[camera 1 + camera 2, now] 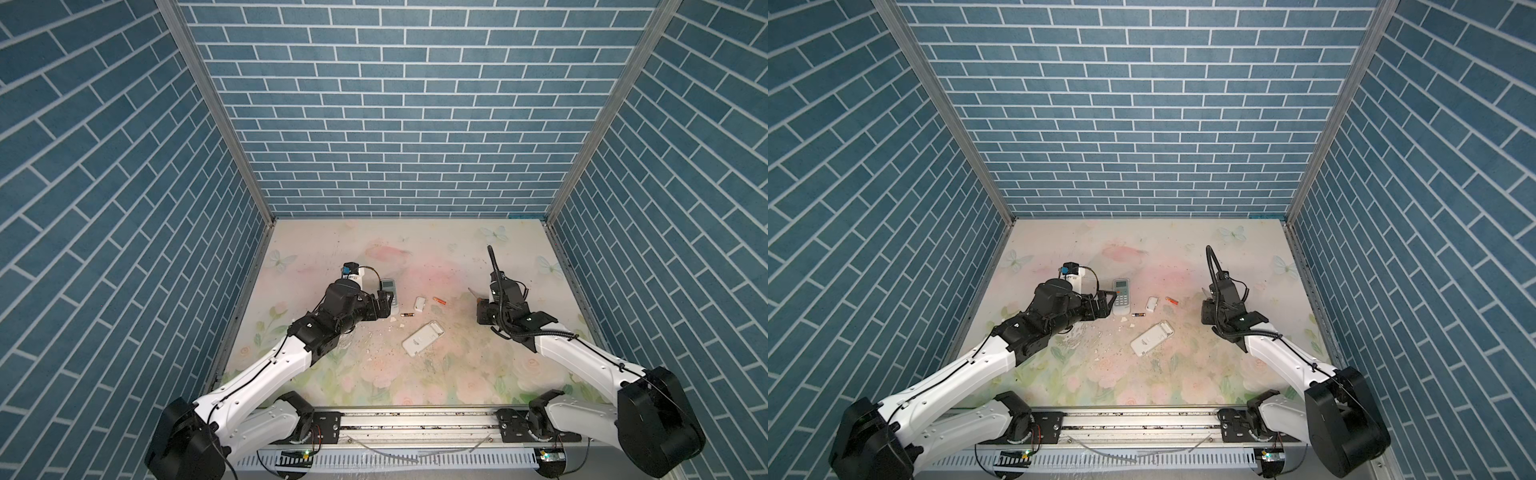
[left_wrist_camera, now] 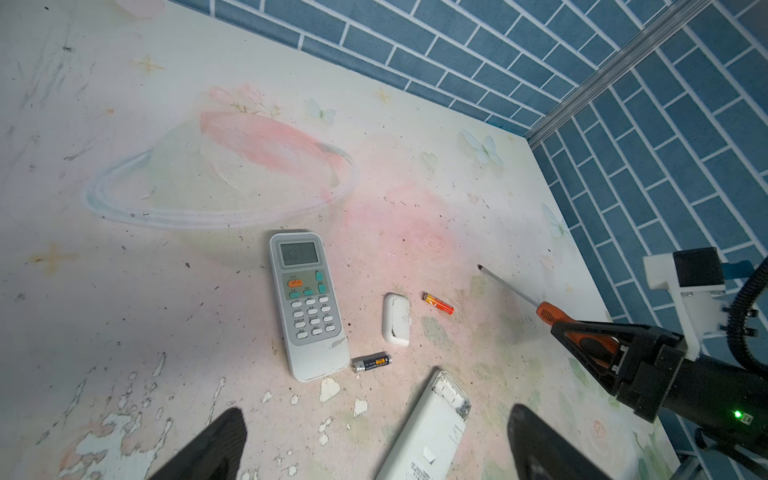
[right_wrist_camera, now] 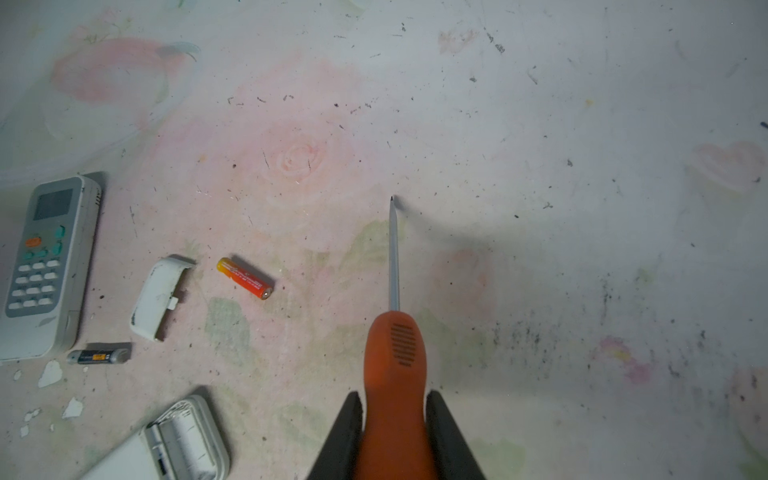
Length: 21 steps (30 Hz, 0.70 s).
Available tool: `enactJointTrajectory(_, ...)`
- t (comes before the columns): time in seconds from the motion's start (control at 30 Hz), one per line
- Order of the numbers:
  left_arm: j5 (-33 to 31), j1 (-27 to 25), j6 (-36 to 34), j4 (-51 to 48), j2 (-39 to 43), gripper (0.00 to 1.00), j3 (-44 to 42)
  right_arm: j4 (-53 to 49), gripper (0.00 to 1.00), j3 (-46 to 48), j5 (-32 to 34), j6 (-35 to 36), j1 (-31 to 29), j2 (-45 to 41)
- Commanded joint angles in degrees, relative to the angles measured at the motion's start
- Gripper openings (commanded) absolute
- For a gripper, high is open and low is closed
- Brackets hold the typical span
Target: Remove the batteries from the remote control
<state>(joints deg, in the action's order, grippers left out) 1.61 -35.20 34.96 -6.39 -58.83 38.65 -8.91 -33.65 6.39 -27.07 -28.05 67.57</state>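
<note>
screwdriver (image 3: pixel 394 340) in the right gripper (image 3: pixel 394 395), left gripper (image 2: pixel 376 411) empty

nearest lies the open-backed white remote (image 2: pixel 428 432), face down on the table (image 1: pixel 374 374). right of it the right gripper is clamped on the orange handle; left of it the left gripper hovers with jaws spread wide. just beyond the remote lies the dark battery (image 2: pixel 372 362), farther on the white cover (image 2: pixel 396 319) and the orange battery (image 2: pixel 438 303), and beyond it to the left the grey-faced remote (image 2: pixel 309 307), face up.

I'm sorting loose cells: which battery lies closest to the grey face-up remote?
The dark cylindrical battery, beside the grey remote's keypad end; the orange battery lies farther away, past the small white plastic cover.
</note>
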Motion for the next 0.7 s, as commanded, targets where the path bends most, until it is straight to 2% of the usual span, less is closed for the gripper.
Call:
enactJointTrajectory(0.0, -0.89, 0.21, -0.92, -1.16, 1.83, 1.0, 0.9, -7.58, 0.31, 3.05, -1.53, -4.61, -0.86, -0.54)
enactJointTrajectory(0.13, -1.51, 0.22, -0.94, -2.0, 3.81, 1.0, 0.07, -7.63, 0.36, 4.26, -1.28, -6.45, -1.39, -1.62)
enactJointTrajectory(0.4, -2.58, 0.22, -1.36, -3.93, 6.32, 1.0, -0.94, -8.06, 0.38, 5.13, -1.02, -7.56, -1.57, -2.57)
enactJointTrajectory(0.6, -4.93, 0.22, -1.85, -9.27, 2.82, 1.0, 1.08, -8.38, 0.46, 4.35, -1.19, -7.78, -1.66, -0.7)
enactJointTrajectory(0.67, -5.48, 0.22, -2.18, -11.81, 0.48, 1.0, 4.1, -8.36, 0.47, 3.92, -1.17, -7.66, -1.64, -0.25)
